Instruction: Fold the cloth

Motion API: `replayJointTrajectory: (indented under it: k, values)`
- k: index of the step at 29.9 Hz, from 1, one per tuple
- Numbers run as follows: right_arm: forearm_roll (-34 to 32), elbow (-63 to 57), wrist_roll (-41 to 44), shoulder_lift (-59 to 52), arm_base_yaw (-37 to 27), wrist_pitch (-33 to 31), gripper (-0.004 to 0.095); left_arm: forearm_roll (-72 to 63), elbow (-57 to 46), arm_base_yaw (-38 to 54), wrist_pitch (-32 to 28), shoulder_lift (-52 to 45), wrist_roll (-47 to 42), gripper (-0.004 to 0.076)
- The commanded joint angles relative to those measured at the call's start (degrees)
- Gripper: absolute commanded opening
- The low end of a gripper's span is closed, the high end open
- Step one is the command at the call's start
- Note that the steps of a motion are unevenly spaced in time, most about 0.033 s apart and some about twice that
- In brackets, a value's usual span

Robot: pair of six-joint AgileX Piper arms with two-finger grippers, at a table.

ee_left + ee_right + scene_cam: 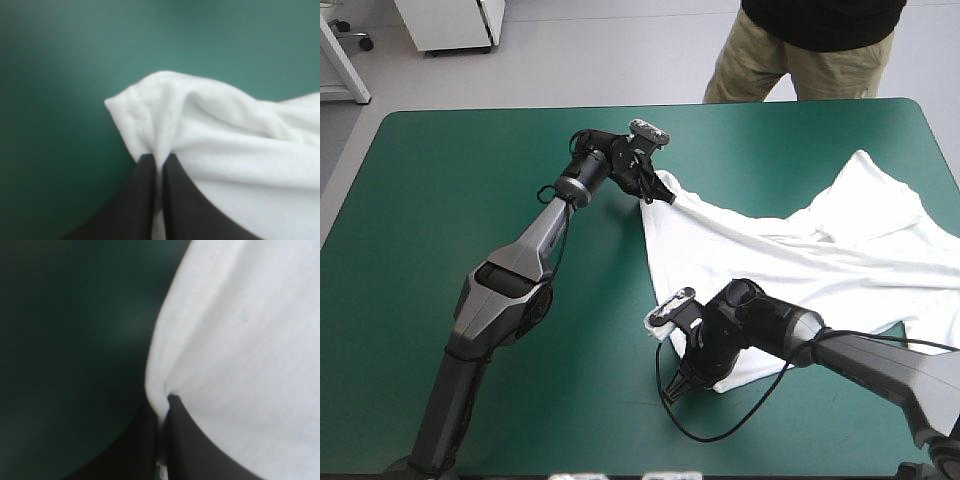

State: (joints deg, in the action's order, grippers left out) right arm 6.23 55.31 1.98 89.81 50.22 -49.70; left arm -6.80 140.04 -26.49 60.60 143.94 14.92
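The white T-shirt (pixel 790 265) lies spread and wrinkled over the right half of the teal-green table, reaching its right edge. My left gripper (pixel 650 195) pinches the shirt's far left hemmed corner (pixel 145 115), its black fingers (pixel 142 195) all but shut on the cloth. At the shirt's near left corner my right gripper (pixel 682 368) holds the hem (pixel 165 365), its fingers (pixel 187 440) closed with white cloth between them. The stretch of hem between the two grippers runs taut down the table's middle.
A person (pixel 810 45) stands just beyond the table's far edge, not over the top. Bare teal-green cover (pixel 450 190) fills the left half of the table.
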Motion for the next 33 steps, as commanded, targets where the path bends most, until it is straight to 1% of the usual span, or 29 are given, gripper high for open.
replayJointTrajectory:
  k: [1, 5, 9, 12, 16, 18, 20, 22, 28, 33]
  values:
    - [4.36, -0.22, 0.58, -1.47, 0.69, 0.75, -0.0013, 2.98, 0.31, 0.85, 4.17, -1.42, -0.46, -0.0004]
    - [2.99, -0.22, 4.09, -5.08, 0.69, 3.78, -0.0013, 0.87, 2.50, 1.33, 6.92, -2.73, -0.10, -0.0004]
    - [-1.95, 0.28, 9.88, -10.78, 0.69, 3.55, -0.0013, 1.18, 4.94, 1.45, 9.45, -6.18, 0.80, -0.0004]
    - [-5.89, 2.35, 13.19, -14.81, 0.69, 1.69, -0.0013, 1.80, 6.28, 1.88, 13.07, -9.25, 1.18, -0.0004]
    - [-8.74, 7.07, 15.25, -19.38, 0.69, -1.39, -0.0013, 1.80, 6.44, 2.10, 13.28, -14.26, 1.19, -0.0004]
    - [-9.91, 9.70, 15.40, -20.86, 0.69, -3.98, -0.0013, 1.58, 6.44, 2.10, 13.28, -17.41, 1.19, -0.0004]
    - [-12.49, 12.89, 16.39, -22.05, 0.69, -7.44, -0.0013, 1.68, 6.44, 2.10, 13.28, -20.68, 1.05, -0.0004]
    - [-15.20, 15.84, 16.39, -23.02, 0.69, -10.26, -0.0013, 1.68, 6.44, 2.10, 13.28, -24.72, 1.03, -0.0004]
    - [-27.13, 27.23, 16.44, -24.34, 0.69, -16.16, -0.0013, 3.63, 6.44, 2.10, 13.28, -36.80, -0.43, -0.0004]
    - [-32.66, 39.57, 12.75, -24.23, 0.69, -16.92, -0.0013, 5.16, 6.44, 2.10, 13.28, -46.26, -0.79, -0.0004]
